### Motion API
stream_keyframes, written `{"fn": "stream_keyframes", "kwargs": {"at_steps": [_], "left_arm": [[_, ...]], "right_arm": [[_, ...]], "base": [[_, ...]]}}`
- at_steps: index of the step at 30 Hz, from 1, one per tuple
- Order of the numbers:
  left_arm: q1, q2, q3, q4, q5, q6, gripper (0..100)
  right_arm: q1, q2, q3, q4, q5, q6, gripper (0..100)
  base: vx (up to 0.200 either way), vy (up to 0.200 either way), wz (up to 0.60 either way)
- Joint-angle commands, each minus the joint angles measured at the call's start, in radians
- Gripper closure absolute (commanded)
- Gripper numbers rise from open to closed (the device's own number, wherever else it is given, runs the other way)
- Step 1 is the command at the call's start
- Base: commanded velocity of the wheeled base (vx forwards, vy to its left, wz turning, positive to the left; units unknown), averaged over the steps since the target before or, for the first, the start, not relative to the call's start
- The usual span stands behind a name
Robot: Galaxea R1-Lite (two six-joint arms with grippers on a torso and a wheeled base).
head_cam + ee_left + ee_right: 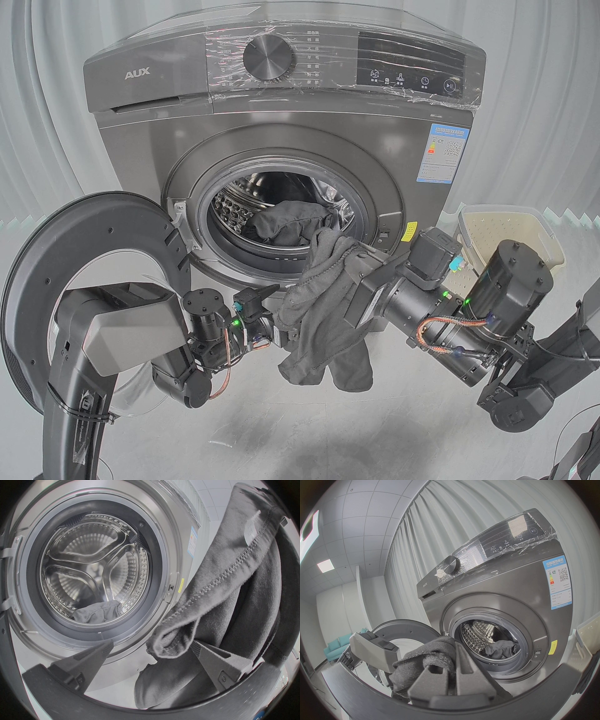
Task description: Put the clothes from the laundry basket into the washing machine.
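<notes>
The grey washing machine (156, 137) stands with its round door (37, 281) swung open to the left. A dark garment (287, 222) lies inside the drum (93, 558). My right gripper (450, 664) is shut on a dark grey garment (319, 312), held just before the lower right of the drum opening. The cloth hangs down toward the floor. My left gripper (151, 644) is open, below the opening, beside the hanging cloth. A fold of the cloth (231, 573) sits between its fingers and lies against one finger (225, 664).
A cream laundry basket (506, 231) stands on the floor right of the machine, behind my right arm. The open door takes up the space at left. Bare grey floor lies in front of the machine. Curtains hang behind.
</notes>
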Motion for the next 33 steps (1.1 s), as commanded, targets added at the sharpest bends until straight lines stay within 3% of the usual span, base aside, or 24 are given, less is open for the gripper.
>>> {"fn": "stream_keyframes", "kwargs": {"at_steps": [1,8,14,15,28,33], "left_arm": [[-0.012,0.009,-0.01,-0.002,-0.002,0.0,0],[-0.015,0.044,-0.07,-0.002,-0.013,0.023,0],[-0.013,0.043,-0.094,-0.002,-0.012,0.023,0],[-0.015,0.043,-0.096,-0.002,-0.012,0.023,100],[-0.005,0.03,-0.085,-0.004,-0.005,0.025,100],[0.013,-0.054,-0.007,-0.009,0.011,0.023,100]], "right_arm": [[0.006,0.008,0.0,-0.001,0.0,0.0,100],[0.012,0.011,0.001,-0.001,0.0,0.002,100],[0.014,0.022,0.0,-0.001,0.0,0.002,100],[0.014,0.023,0.0,-0.001,0.0,0.002,100],[-0.005,0.028,0.001,0.001,0.0,-0.001,100],[-0.057,0.03,0.0,0.007,0.0,-0.003,100]], "base": [[0.0,0.0,0.0],[0.0,0.0,0.0],[0.0,0.0,0.0],[0.0,0.0,0.0],[0.0,0.0,0.0],[0.0,0.0,0.0]]}}
